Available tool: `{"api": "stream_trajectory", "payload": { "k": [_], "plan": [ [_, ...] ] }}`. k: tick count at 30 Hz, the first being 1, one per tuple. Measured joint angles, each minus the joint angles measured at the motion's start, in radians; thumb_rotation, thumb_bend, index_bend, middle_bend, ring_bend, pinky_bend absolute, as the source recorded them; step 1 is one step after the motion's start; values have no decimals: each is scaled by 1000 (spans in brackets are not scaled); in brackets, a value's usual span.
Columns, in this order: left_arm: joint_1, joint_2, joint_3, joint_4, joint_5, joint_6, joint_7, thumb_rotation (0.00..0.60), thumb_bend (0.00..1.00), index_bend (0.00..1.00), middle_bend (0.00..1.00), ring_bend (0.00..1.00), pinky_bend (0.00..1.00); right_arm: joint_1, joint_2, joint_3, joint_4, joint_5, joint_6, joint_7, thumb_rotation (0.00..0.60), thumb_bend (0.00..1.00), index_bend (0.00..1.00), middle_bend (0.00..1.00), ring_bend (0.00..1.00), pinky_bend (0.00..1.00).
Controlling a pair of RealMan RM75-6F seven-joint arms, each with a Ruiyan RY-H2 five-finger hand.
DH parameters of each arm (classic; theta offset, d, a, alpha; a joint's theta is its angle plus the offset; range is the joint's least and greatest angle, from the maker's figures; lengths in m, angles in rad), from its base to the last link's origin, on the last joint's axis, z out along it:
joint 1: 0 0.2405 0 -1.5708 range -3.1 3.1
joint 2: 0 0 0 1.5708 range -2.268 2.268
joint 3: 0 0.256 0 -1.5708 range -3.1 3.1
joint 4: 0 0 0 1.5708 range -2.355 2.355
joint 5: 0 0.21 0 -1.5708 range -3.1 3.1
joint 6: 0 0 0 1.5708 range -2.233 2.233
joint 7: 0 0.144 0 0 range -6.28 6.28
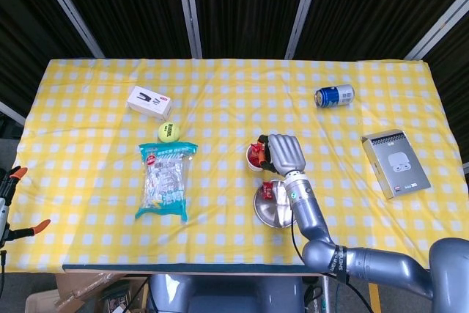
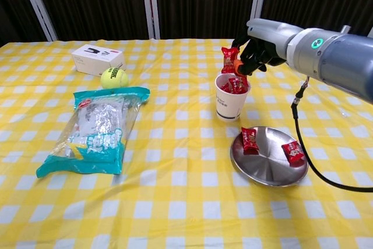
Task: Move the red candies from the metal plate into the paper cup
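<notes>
My right hand (image 2: pixel 256 51) (image 1: pixel 282 154) hovers above the white paper cup (image 2: pixel 231 102) and holds a red candy (image 2: pixel 229 59) just over its mouth. The cup (image 1: pixel 256 163) has several red candies inside and is mostly hidden behind the hand in the head view. The round metal plate (image 2: pixel 269 164) (image 1: pixel 272 210) lies to the cup's near right. Two red candies remain on it, one at its left edge (image 2: pixel 250 139) and one at its right (image 2: pixel 293 151). My left hand is at the left edge of the head view.
A teal snack bag (image 2: pixel 96 129), a tennis ball (image 2: pixel 114 77) and a white box (image 2: pixel 98 59) lie to the left. A blue can (image 1: pixel 334 96) lies on its side at the far right, and a grey box (image 1: pixel 396 163) sits near the right edge.
</notes>
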Motion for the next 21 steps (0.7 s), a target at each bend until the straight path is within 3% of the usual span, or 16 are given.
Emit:
{"api": "stream_trajectory", "payload": {
  "k": [14,21],
  "plan": [
    [-2,8,0,-15,-8,-8,0,600,11,0,0,0,0,34,-77,-13,161,46,-57,61,600,666,588,716,782,999],
    [-1,11,2,-17,-5,-8,-3,600,11,0,0,0,0,16,-67,-33,148,38,-68,89,600,666,462,716,756,999]
  ]
}}
